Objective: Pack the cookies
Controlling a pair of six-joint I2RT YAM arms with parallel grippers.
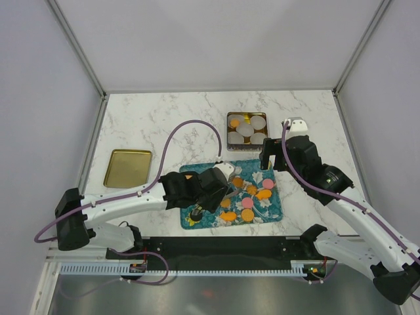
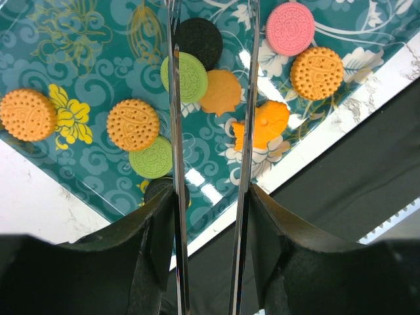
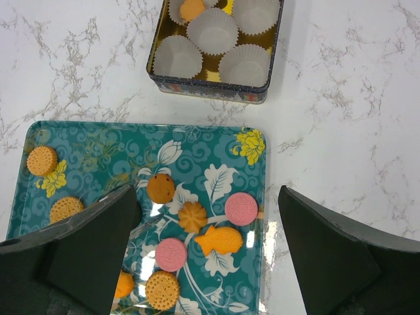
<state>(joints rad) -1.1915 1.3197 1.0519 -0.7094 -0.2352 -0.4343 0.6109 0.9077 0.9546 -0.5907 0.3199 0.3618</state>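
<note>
Many cookies [image 3: 241, 209] lie loose on the teal flowered tray [image 3: 98, 147], which sits in the near middle of the marble worktop [image 1: 164, 118]. We judge this puts them within reach of both arms. Only one orange cookie [image 3: 192, 8] is already in the tin [image 3: 210, 90], just beyond the far edge of the tray. The tin holds white paper cups [image 3: 211, 29], fewer than there are cookies. Its gold lid [image 1: 127, 167] lies well apart at the left, so the tin stays open for packing.

The left tool [image 2: 211, 26] hangs low over the tray, its thin blades apart and gripping nothing, with a green and a black cookie under the gap. The right tool [image 3: 205, 197] hovers over the right side of the tray, spread wide and empty.

We can read no brand or writing; the cookies carry only pressed patterns.
</note>
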